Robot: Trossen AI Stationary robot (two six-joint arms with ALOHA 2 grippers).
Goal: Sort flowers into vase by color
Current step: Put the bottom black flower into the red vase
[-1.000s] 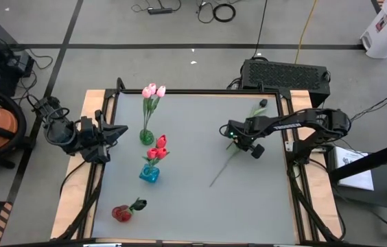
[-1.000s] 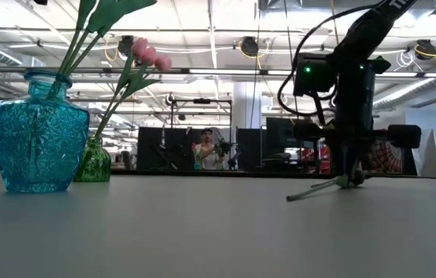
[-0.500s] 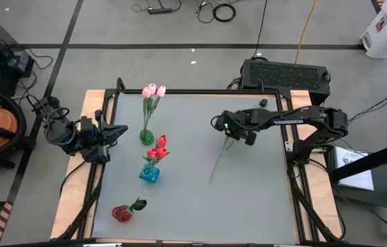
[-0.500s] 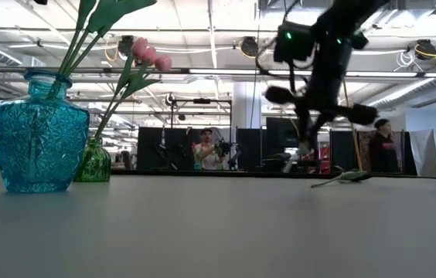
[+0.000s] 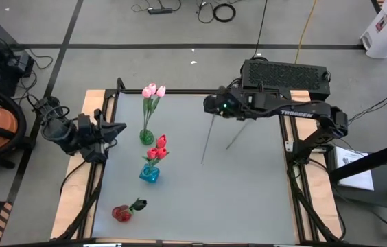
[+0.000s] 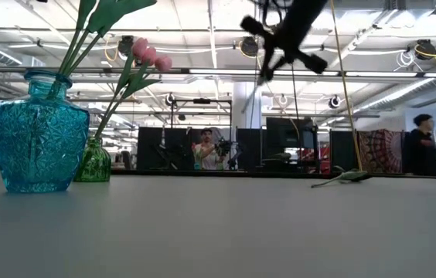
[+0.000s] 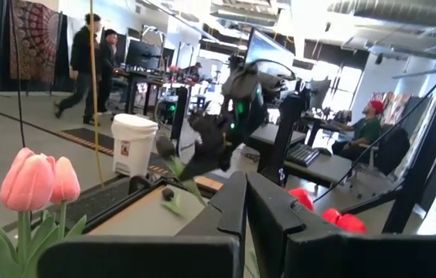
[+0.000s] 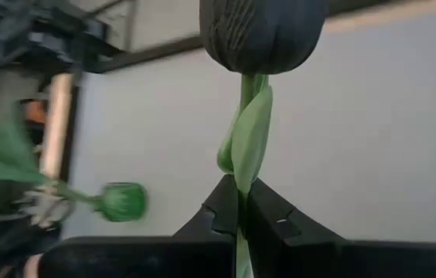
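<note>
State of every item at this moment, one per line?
Right gripper: shut on the black tulip's stem, raised.
Black tulip: held, off the table.
Left gripper: shut, empty, at the table's left edge.
Green vase: upright, holds pink tulips.
Blue vase: upright, holds red tulips.
Red vase: one dark flower.

The flat table (image 5: 248, 185) has a plain grey top edged by pale bare-wood borders and a black frame. Three pale pink tulip heads (image 5: 154, 90) on green stems stand in a small green glass vase (image 5: 147, 137). Red tulip heads (image 5: 158, 147) rise from a turquoise glass vase (image 5: 149, 174), whose wall carries a cut starburst pattern in the low view. A round red glass vase (image 5: 121, 213) holds a dark bud with green leaves. The black tulip bud (image 8: 263, 31) sits on a light green stem and leaf between the dark fingers of the right claw (image 8: 243, 218). Both arms are black.
</note>
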